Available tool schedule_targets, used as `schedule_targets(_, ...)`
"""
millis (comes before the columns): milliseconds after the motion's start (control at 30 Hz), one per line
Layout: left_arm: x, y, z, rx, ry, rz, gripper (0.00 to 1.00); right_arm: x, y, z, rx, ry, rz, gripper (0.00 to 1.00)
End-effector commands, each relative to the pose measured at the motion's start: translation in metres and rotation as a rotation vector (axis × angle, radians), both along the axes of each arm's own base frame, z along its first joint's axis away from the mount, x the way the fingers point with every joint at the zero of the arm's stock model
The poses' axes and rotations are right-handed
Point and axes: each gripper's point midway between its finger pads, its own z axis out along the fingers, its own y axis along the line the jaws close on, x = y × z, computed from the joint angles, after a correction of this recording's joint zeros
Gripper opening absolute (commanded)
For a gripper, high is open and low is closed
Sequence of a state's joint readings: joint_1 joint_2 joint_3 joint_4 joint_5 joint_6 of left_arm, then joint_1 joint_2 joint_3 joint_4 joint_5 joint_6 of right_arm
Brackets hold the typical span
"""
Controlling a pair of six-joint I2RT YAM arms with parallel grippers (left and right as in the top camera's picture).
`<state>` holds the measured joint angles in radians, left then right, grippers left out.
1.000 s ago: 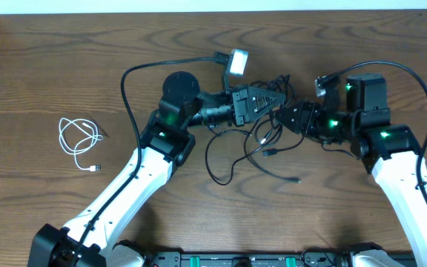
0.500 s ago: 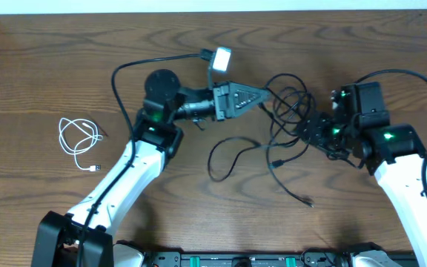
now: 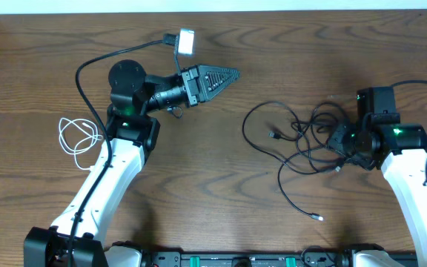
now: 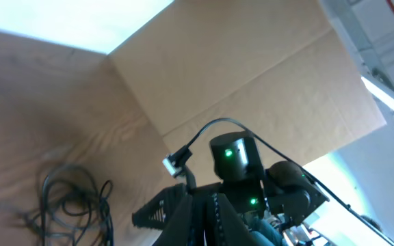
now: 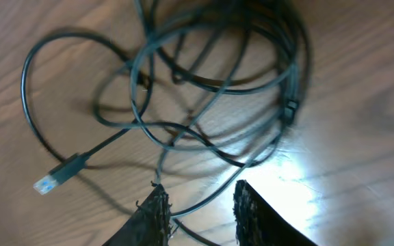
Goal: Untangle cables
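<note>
while black cables (image 5: 289,106) tangle before right gripper (image 5: 200,197), jaws narrowly apart; left gripper (image 3: 232,73) closed, well away

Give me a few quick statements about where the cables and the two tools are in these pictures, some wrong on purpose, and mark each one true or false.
1. The white cable lies on the left of the table, apart from the black cables. True.
2. The left tool holds a black cable. False: it is shut on nothing, well away from the black cables.
3. The black cables lie tangled together by the right tool. True.
4. The right tool is clamped fully shut. False: the right wrist view shows a gap between its fingers, with a black strand crossing it.
</note>
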<state>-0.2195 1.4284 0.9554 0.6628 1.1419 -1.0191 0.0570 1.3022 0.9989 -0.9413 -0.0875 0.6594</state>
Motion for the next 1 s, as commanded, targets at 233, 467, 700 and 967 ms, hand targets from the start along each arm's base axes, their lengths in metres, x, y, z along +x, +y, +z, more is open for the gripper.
schedule_targets(233, 0.007, 0.005, -0.048, 0.128, 0.200, 0.070, 0.08, 0.001, 0.037, 0.008, 0.072, -0.097, 0.422, 0.49)
schedule_targets(467, 0.009, 0.037, -0.139, 0.346, 0.616, 0.326, 0.09, 0.004, 0.035, -0.019, 0.044, -0.109, 0.432, 0.51)
schedule_targets(700, -0.010, 0.065, -0.184, 0.511, 0.809, 0.455, 0.17, 0.030, 0.015, -0.031, 0.053, -0.186, 0.147, 0.51)
schedule_targets(967, -0.004, 0.080, -0.193, 0.566, 0.807, 0.549, 0.40, 0.032, -0.006, -0.041, 0.060, -0.135, -0.187, 0.47)
